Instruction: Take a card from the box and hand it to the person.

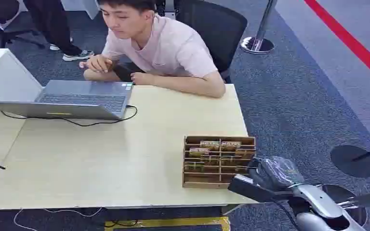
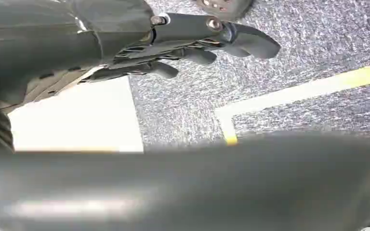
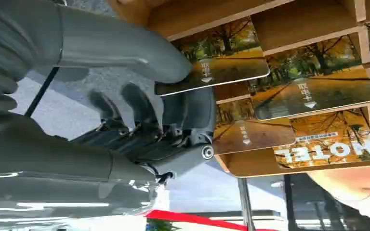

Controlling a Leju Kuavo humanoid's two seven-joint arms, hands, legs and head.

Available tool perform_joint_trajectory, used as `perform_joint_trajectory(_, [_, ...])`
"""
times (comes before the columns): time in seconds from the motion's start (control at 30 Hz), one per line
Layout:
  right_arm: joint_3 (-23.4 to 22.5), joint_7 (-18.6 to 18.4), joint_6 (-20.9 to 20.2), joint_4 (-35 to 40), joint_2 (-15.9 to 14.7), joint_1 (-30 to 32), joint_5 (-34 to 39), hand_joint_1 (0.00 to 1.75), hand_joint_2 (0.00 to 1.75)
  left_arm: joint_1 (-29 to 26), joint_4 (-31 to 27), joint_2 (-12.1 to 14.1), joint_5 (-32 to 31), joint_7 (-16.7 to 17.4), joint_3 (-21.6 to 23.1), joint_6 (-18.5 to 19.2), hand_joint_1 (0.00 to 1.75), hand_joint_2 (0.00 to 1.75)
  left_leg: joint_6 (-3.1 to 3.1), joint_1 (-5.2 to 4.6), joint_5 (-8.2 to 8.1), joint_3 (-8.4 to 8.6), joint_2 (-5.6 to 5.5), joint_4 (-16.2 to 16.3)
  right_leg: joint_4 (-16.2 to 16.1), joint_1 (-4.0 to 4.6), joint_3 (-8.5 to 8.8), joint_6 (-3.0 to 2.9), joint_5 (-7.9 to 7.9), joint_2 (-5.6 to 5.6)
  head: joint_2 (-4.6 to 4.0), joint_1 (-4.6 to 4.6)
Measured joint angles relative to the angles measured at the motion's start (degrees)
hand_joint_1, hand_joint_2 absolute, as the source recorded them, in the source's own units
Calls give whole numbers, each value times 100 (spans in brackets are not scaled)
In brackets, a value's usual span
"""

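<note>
One card point(image 3: 212, 72) sits pinched between the right hand's point(image 3: 173, 96) thumb and fingers at its outer end, the rest in a slot of the wooden box point(image 1: 218, 161) at the table's point(image 1: 125, 159) corner; it looks thin, light, stiff and glossy, so likely slippery, best held flat by that free end. Left hand point(image 2: 192, 43) hangs over carpet, fingers loosely extended, holding nothing. From the head, the right hand is blurred beside the box and the slots' depth is hidden.

Grey carpet point(image 1: 294, 110) – red stripe point(image 1: 351, 43), black office chair point(image 1: 217, 29).
</note>
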State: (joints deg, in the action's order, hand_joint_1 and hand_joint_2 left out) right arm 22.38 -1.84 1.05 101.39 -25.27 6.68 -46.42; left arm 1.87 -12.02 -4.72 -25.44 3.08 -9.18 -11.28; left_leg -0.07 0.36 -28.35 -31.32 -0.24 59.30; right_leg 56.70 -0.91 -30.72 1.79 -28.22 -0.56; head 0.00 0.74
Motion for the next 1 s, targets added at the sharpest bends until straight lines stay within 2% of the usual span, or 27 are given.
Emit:
perform_joint_trajectory(0.27, [9,-17,-85,24,37,-22,-61,152,175,0,0,0,-107,50,0,-42,0,175,1,0,1,0,0,1,0,0,1,4,3,0,0,-2])
perform_joint_trajectory(0.43, [-42,266,373,140,74,-3,-127,152,175,0,0,2,-26,70,-20,-192,0,175,2,0,2,-1,0,2,0,0,0,6,4,0,0,-2])
perform_joint_trajectory(0.77, [-461,509,741,617,168,182,-109,152,175,0,2,-4,-37,39,-101,-197,0,175,3,-1,1,-2,0,5,0,-1,0,6,5,0,0,-2])
perform_joint_trajectory(0.93, [-765,890,1172,918,306,391,-105,152,175,0,0,-4,-107,31,-103,-181,0,175,3,-1,1,-3,0,5,0,-1,-1,6,5,0,0,-2])
perform_joint_trajectory(1.0, [-894,1236,1544,1082,400,431,35,152,175,0,0,-4,-116,31,-109,-181,0,175,3,-1,1,-3,0,5,0,-1,-1,6,5,0,0,-2])
